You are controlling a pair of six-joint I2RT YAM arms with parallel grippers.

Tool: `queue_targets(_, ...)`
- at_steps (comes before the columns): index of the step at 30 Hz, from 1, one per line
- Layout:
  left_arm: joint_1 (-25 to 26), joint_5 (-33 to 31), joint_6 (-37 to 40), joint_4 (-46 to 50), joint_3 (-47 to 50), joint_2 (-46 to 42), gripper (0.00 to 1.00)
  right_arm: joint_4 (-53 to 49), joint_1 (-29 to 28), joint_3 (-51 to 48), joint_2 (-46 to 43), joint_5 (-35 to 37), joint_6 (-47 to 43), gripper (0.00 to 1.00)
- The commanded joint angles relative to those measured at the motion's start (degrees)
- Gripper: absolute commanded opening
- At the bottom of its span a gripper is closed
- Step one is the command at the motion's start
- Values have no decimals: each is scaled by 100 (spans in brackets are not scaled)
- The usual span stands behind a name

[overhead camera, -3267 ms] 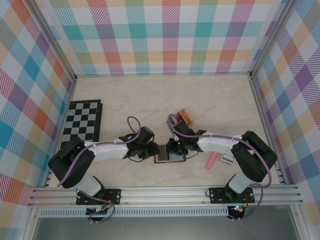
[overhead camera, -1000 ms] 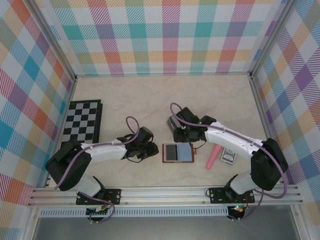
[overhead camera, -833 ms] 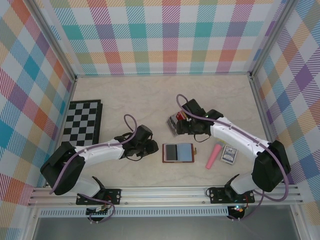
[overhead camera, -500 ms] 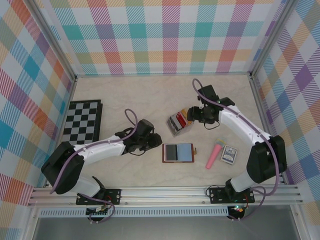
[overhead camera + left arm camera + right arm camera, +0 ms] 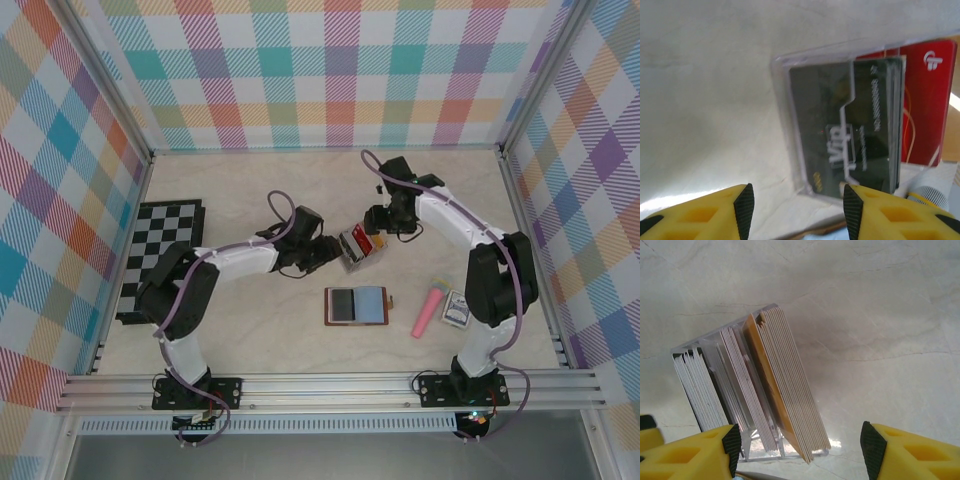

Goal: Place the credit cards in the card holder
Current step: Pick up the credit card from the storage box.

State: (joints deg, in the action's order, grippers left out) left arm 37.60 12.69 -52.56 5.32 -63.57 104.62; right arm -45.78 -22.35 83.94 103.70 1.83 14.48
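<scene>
A: One card holder [image 5: 370,305] is lying open and flat on the table [image 5: 250,190], nearest the arm bases. Pale blue inside is facing up, with a dark rectangle sitting on its left half.
B: Anything lying beside it?
A: A pink stick [image 5: 431,311] and a small patterned box [image 5: 456,308] are sitting just right of it, not touching it.
B: Where are the credit cards?
A: The credit cards [image 5: 790,405] are standing upright in a clear rack [image 5: 781,110] farther back, apart from the holder. That's whitish stacks, an orange one, a dark card [image 5: 850,135] and a red card [image 5: 927,100].
B: And the arms?
A: The left end effector [image 5: 796,207] is pointing at the rack's left side, fingers spread, gripping nothing. The right end effector [image 5: 800,450] is hanging over the rack's right end, fingers spread wide, grasping nothing. Whether it's touching the rack, cannot tell.
B: Anything else?
A: A chessboard [image 5: 165,250] is lying off to the left.
</scene>
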Motion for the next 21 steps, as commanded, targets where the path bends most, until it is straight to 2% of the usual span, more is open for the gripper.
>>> queue_targets(1,-60,341,-23,-119,-399,338,52,-88,165,236,136,-416,-11,67)
queue_targets(7,-102,389,-77,-136,-645,679,52,-14,283,351,377,-873,-77,66)
queue_targets(13,-124,334,-44,-65,-613,794,50,9,283,428,466,-894,-317,66)
queue_targets(21,-131,348,-20,-84,-577,951,46,-159,170,531,718,-404,-568,65)
